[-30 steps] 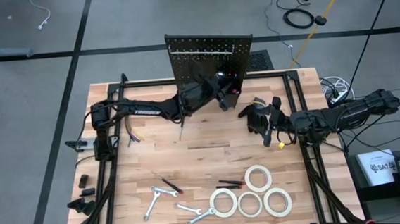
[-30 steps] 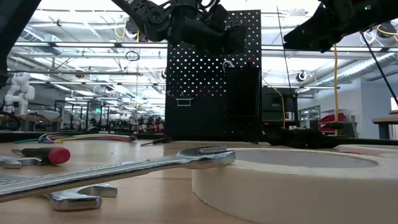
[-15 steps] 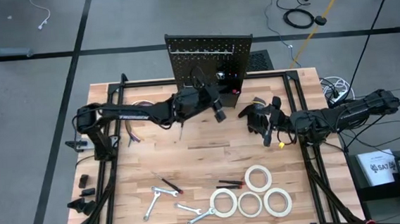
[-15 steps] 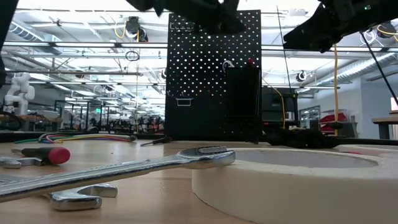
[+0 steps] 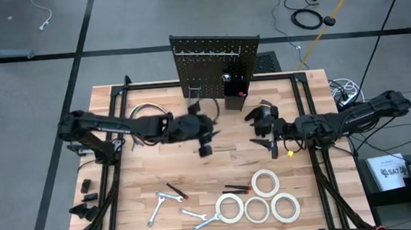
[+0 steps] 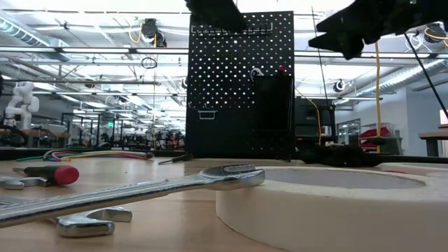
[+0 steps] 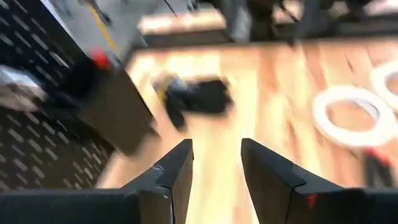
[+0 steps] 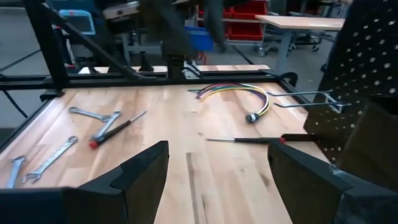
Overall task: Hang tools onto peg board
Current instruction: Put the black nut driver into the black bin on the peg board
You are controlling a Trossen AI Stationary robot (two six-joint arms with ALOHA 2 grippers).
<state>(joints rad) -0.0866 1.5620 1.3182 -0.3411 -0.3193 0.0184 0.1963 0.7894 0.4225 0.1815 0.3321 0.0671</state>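
The main risk, as I judge it, is a clumsy pickup: the tools left to hang lie close together at the near edge of the table (image 5: 125, 207), with a wrench (image 5: 207, 221) touching the tape rolls (image 5: 257, 200), so a gripper coming down on one could nudge its neighbour or close on two at once. A second risk is the peg board (image 5: 215, 62) itself: it stands upright at the far edge, and a careless push while hooking something on could tip it or miss a hook. The left gripper (image 5: 204, 142) hangs over the middle of the table, in front of the board; its fingers (image 7: 174, 171) stand a narrow gap apart with only bare wood between them, holding nothing. The right gripper (image 5: 267, 136) sits to the right of the board, fingers (image 8: 140, 171) spread wide and empty, with a screwdriver (image 8: 258, 140) lying on the table beyond them.
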